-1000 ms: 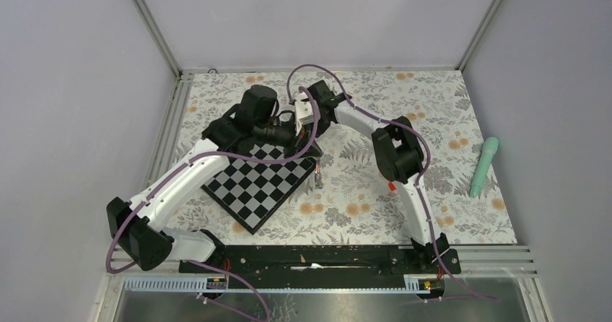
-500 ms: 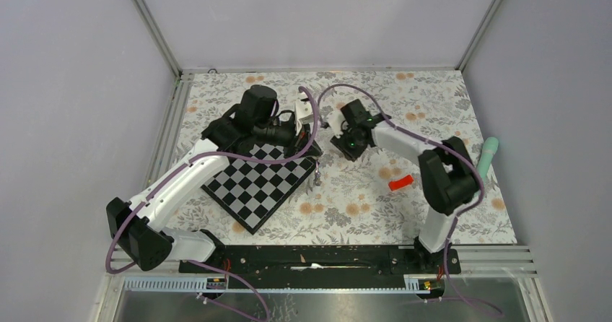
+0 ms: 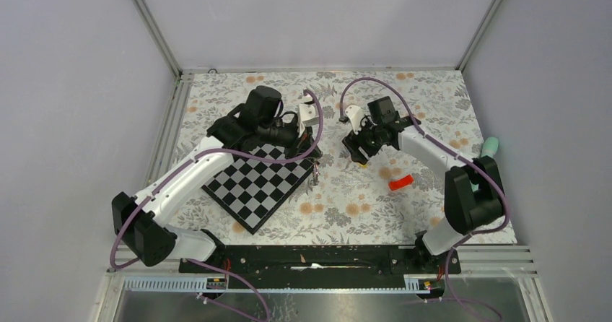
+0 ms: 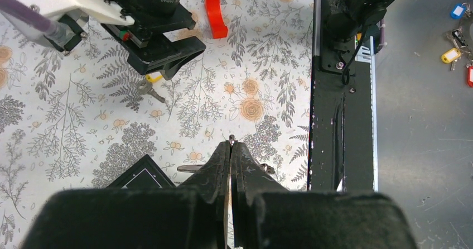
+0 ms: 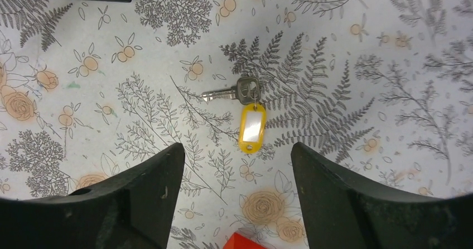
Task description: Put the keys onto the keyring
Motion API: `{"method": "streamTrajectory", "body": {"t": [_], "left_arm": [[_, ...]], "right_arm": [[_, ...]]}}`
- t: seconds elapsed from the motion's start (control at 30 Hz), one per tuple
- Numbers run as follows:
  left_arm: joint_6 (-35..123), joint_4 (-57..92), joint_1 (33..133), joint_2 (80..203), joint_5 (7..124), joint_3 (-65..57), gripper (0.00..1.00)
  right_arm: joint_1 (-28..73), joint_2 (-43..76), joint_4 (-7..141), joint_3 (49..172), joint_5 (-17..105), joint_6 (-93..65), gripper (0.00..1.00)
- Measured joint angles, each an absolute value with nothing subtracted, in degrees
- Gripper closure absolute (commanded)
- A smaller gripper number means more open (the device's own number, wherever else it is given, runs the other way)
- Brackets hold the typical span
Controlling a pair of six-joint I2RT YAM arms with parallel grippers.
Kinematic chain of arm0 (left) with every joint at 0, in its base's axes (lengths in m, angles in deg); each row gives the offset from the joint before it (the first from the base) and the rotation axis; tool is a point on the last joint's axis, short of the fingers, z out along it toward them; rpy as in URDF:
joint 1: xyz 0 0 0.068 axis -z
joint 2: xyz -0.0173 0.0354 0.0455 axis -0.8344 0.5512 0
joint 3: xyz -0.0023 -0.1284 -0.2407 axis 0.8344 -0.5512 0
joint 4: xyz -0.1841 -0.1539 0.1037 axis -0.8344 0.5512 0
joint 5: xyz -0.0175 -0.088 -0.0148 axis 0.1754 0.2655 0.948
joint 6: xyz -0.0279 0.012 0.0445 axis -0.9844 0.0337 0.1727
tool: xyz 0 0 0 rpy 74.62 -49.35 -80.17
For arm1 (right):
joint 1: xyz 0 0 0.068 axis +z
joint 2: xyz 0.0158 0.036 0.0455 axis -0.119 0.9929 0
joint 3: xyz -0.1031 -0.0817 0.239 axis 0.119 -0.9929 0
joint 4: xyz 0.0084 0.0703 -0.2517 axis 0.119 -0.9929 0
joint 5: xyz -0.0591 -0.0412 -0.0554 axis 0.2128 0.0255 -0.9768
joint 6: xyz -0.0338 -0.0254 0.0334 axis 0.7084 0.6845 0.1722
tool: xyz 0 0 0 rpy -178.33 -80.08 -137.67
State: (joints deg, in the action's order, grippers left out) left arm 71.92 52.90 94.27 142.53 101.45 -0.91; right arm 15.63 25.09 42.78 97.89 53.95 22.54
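1. Nearest, the black-and-white checkered chessboard [image 3: 256,181] lies on the floral tabletop [image 3: 346,210]; by its right corner the left tool [image 4: 230,144] is pressed together, pinching a silver sliver that I take for the thin round silver metal keyring [image 4: 230,139], seen edge-on; it is too small to be sure.
2. Just beyond, a small red plastic block [image 3: 400,183] lies near the right arm.
3. Farther, the right tool [image 5: 235,151] hovers spread wide over the slim silver metal key [image 5: 240,90] with its yellow plastic tag [image 5: 251,127]; the key lies flat and untouched on the tabletop, roughly centred under the gap.
4. Risks: the key lies flush, so the fingers may skid over it or catch only the tag, leaving the key dangling and hard to aim; the ring, held in so thin a pinch, may twist or slip when the key is pushed against it.
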Motion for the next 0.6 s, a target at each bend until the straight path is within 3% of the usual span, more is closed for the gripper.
{"method": "streamTrajectory", "body": {"t": [0.5, 0.6], "left_arm": [[72.03, 53.27, 94.27, 144.3, 102.39, -0.36, 1.0], [72.01, 53.27, 94.22, 144.3, 102.43, -0.34, 1.0]], "right_arm": [[15.63, 41.33, 41.65, 106.72, 54.54, 22.08, 0.58], [15.63, 42.05, 41.19, 107.45, 54.1, 22.39, 0.6]]}}
